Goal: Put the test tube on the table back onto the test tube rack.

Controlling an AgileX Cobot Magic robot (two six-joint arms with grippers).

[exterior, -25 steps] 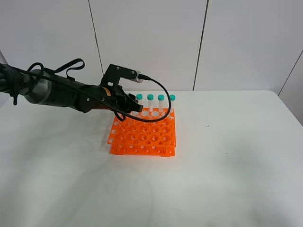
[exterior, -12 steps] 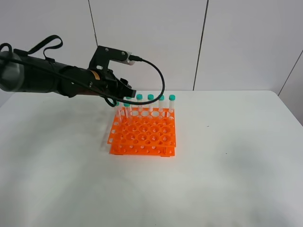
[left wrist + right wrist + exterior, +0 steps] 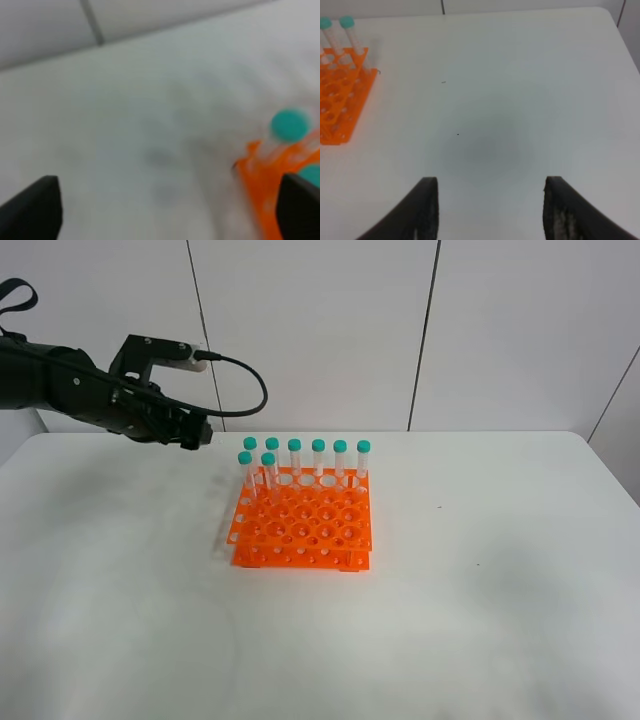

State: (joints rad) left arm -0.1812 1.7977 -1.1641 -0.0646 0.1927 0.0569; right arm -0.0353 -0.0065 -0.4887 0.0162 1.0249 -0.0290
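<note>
L tool wide apart; R tool parted.

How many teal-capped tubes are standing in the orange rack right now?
8. Six stand along the test tube rack's back row; two more stand one row forward at its left end. None lies on the table.

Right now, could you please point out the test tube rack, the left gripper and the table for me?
test tube rack (image 3: pixel 305 530): exterior high view, orange top tier.
left gripper (image 3: pixel 200 432): exterior high view, between its fingers.
table (image 3: pixel 480 580): exterior high view, bare white surface.
</note>
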